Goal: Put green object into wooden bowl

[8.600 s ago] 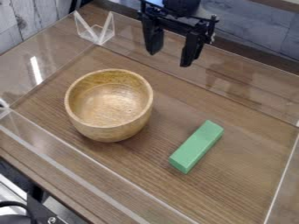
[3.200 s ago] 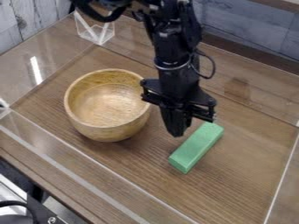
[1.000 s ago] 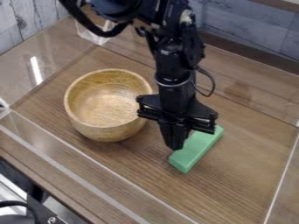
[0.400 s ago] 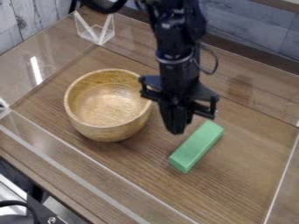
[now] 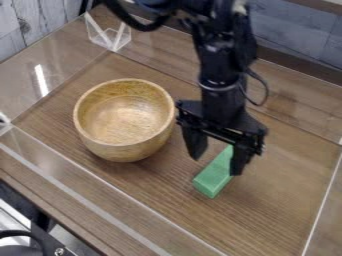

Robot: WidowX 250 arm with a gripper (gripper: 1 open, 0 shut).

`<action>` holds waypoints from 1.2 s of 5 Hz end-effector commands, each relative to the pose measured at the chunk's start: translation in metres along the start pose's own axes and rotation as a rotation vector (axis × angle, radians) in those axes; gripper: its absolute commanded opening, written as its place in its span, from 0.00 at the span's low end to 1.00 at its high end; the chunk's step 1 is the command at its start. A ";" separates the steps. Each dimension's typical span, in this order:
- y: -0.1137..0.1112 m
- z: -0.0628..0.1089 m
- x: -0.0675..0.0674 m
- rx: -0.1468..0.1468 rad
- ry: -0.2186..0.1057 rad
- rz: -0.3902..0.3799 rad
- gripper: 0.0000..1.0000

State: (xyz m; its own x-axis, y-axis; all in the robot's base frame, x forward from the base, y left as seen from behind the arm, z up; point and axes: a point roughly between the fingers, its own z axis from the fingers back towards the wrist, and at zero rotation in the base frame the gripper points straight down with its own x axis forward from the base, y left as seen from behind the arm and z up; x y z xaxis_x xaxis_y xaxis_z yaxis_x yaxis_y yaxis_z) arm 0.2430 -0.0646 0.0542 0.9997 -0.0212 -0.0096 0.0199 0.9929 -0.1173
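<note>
One green object [image 5: 214, 180] lying flat, long axis diagonal, gripper [image 5: 219, 155] spread open astride it, wooden bowl [image 5: 124, 120] beside.

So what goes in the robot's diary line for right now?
pincer: open, over green block | block: on table, not held | wooden bowl: empty

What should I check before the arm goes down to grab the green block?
1. Fingers spread apart: ok, both stand open.
2. Fingers over the green block: ok, they hang above its upper end, one to each side.
3. Block free on the table: ok, it lies flat, nothing gripping it.
4. Block clear of the wooden bowl: ok, a gap shows between them.
5. Bowl upright and empty: ok, its hollow is bare.
6. Fingers low enough to close on the block: cannot tell from this one view.
</note>
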 end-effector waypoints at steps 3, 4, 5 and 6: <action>0.008 -0.026 0.013 0.016 -0.024 0.047 0.00; 0.003 -0.022 0.016 0.010 -0.028 0.089 0.00; -0.002 -0.014 0.018 0.001 -0.032 0.124 0.00; -0.018 -0.008 0.022 -0.007 -0.027 0.088 0.00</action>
State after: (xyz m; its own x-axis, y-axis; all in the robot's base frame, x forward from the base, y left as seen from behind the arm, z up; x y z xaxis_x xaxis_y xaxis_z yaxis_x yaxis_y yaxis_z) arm 0.2532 -0.0822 0.0333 0.9966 0.0622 -0.0536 -0.0676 0.9921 -0.1061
